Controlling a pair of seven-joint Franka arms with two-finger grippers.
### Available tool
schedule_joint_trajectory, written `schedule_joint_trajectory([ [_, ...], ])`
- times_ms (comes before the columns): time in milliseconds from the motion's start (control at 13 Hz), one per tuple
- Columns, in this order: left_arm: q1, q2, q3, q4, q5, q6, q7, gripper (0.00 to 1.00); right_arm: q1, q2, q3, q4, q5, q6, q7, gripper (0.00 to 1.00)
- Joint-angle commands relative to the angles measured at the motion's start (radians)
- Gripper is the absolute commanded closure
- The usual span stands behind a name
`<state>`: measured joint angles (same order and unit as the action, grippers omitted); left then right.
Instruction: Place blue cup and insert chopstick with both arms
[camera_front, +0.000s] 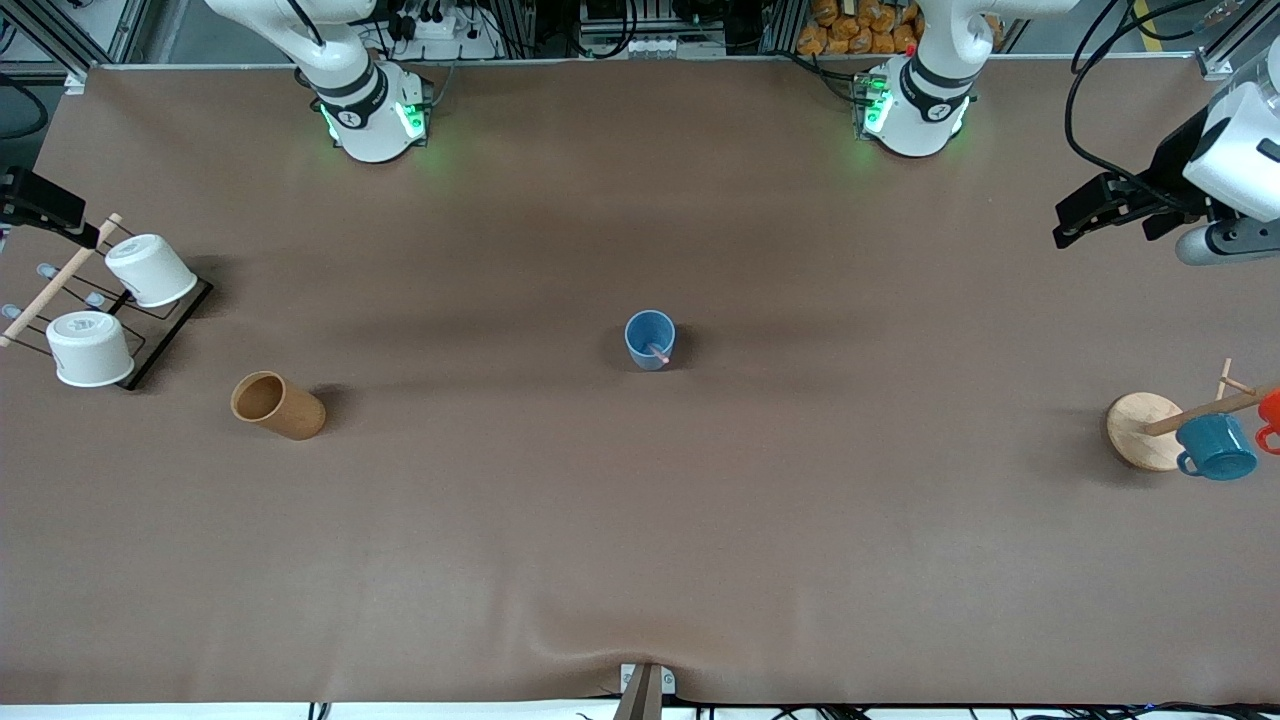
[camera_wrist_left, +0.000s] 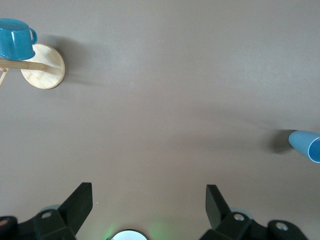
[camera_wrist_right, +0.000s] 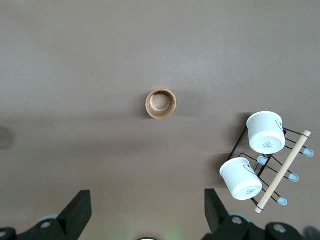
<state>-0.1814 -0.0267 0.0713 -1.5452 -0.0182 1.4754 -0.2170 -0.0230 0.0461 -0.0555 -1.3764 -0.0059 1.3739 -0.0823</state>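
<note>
The blue cup (camera_front: 650, 339) stands mid-table holding the chopstick (camera_front: 657, 352); the task looks done, so both emptied grippers, left gripper (camera_wrist_left: 148, 200) and right gripper (camera_wrist_right: 148, 202), hover spread at opposite table ends.

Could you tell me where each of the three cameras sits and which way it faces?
Front view: high across the table, facing both arm bases; small light-blue cup with the pinkish-red chopstick in it.
Left wrist view: looks down past the open left gripper at the table, round wooden rack base and blue cup.
Right wrist view: down past the open right gripper at the brown cylinder.
</note>
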Motion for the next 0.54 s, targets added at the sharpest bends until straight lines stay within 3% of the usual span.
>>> schedule_joint_trajectory([
  [0, 0.008, -0.019, 0.002, 0.011, 0.012, -0.003, 0.008, 0.0, -0.025, -0.028, 0.022, -0.027, 0.021, -0.002, 0.004, 0.0],
  [462, 0.016, -0.01, 0.001, 0.056, 0.02, -0.02, 0.01, 0.0, -0.021, -0.028, 0.02, -0.027, 0.021, -0.009, 0.007, 0.0],
])
